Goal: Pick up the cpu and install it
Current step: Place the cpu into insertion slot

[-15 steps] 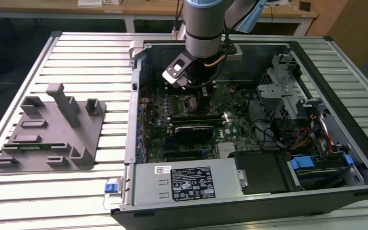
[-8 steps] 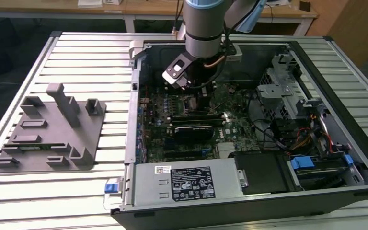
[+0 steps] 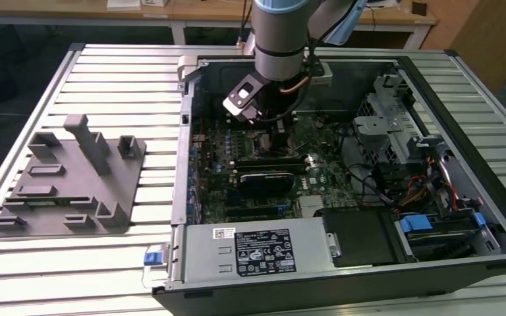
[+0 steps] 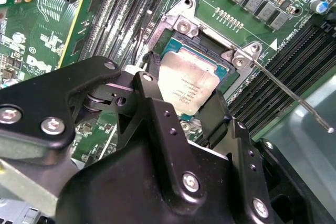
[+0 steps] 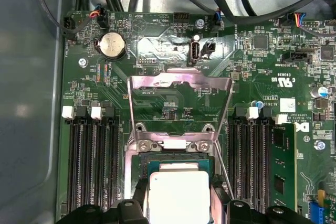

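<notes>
Pincer (image 4: 184,100) clamped on two opposite edges of the cpu (image 4: 188,83). The chip is square, so it has no long axis, and it lies flat with its metal face up over the open socket (image 4: 181,24) of the motherboard (image 5: 157,45). The computer case (image 3: 341,289) around it rests on a slatted metal table (image 3: 103,72). Wooden desks (image 3: 192,13) stand beyond.

The slatted metal bench (image 3: 103,66) carried a grey tray (image 3: 60,191) with upright posts and, just beside it, an open computer case (image 3: 341,288).
</notes>
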Robot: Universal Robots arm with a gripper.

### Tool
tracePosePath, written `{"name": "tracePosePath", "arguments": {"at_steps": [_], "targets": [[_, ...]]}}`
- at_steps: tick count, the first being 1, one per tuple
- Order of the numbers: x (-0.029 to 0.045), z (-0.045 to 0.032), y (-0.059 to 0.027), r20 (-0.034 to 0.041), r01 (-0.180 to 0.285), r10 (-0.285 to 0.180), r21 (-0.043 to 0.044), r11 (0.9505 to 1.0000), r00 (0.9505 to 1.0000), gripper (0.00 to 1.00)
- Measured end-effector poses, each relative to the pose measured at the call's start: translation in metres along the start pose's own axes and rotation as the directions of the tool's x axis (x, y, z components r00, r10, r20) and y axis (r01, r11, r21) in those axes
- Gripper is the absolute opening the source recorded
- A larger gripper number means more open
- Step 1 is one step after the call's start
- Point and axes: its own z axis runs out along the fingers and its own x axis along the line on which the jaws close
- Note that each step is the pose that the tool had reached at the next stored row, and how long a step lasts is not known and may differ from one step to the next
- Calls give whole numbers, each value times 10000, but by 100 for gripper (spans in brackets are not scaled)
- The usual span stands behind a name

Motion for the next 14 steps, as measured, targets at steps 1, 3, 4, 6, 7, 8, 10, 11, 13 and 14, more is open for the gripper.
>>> {"name": "tracePosePath", "arguments": {"at_steps": [1, 3, 4, 6, 7, 8, 10, 11, 13, 14], "targets": [[1, 3, 0, -3, -8, 8, -1, 10000, 10000, 55], [2, 9, -2, 1, -38, 38, 1, 10000, 10000, 55], [2, 12, -5, 1, -58, 58, 2, 10000, 10000, 55], [2, 14, -7, 2, -81, 81, 3, 10000, 10000, 55], [3, 15, -7, 3, -85, 85, 4, 10000, 10000, 55], [3, 16, -8, 2, -86, 86, 3, 10000, 10000, 55], [6, 22, -8, -4, -89, 89, 0, 10000, 10000, 55], [7, 26, -8, -5, -88, 88, 1, 10000, 10000, 55], [8, 37, -9, -9, -90, 90, 2, 10000, 10000, 55], [8, 42, -9, -10, -94, 94, 3, 10000, 10000, 55]]}}
